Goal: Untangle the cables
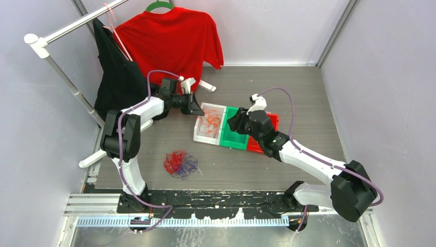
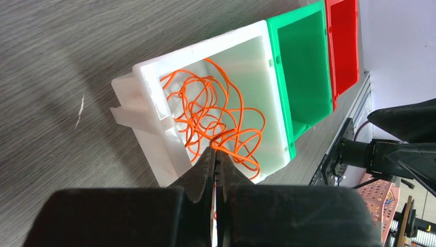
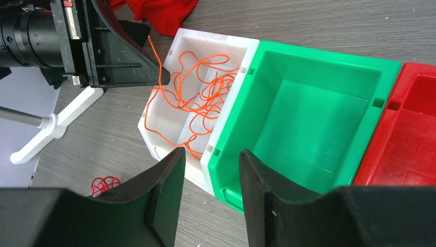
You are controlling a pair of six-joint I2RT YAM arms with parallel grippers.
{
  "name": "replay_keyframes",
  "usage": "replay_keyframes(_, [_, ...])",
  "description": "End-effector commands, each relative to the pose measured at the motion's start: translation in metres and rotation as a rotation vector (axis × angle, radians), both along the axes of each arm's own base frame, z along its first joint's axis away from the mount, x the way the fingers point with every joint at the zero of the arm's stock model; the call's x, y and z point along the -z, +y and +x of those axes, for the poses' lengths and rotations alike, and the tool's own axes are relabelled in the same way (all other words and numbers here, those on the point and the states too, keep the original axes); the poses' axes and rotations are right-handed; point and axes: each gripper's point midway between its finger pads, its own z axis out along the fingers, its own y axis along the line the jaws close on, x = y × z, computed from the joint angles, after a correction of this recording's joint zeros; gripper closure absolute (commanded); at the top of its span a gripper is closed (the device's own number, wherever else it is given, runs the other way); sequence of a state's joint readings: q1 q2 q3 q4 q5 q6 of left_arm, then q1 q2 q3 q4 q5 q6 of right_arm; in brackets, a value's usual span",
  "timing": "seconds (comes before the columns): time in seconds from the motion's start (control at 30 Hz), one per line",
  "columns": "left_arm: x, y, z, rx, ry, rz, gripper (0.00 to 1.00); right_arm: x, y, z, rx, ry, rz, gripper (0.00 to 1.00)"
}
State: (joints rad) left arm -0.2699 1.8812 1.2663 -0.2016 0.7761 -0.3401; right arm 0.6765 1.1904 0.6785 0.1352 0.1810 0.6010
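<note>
One of the thin orange wire loops (image 1: 211, 122) was pinched over the white plastic bin (image 1: 199, 135).
Overhead, a red-and-blue wire tangle (image 1: 180, 163) lay well apart. Left wrist: the left gripper (image 2: 216, 154) was clenched on a loop, probably light, springy and snag-prone, best taken singly. Right wrist: the right gripper (image 3: 208, 154) stood released and empty.

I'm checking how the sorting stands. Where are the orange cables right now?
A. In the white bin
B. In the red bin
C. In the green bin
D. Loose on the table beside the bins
A: the orange cables lie looped inside the white bin, while the green bin next to it has no cable in it.
</note>
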Motion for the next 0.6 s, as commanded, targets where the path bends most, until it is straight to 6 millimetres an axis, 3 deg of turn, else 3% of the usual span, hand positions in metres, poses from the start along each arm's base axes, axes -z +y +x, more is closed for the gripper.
replay_keyframes(0.0, [-0.028,-0.01,0.003,0.051,-0.128,0.013,1.0,-0.023,0.003,0.004,0.007,-0.057,0.063,0.52])
replay_keyframes(0.43, [-0.014,-0.058,-0.01,0.184,-0.17,0.083,1.0,-0.023,-0.001,0.002,0.018,-0.055,0.062,0.53])
replay_keyframes(0.57, [-0.022,-0.066,-0.013,0.197,-0.172,0.068,1.0,-0.022,-0.002,0.001,0.02,-0.053,0.063,0.53])
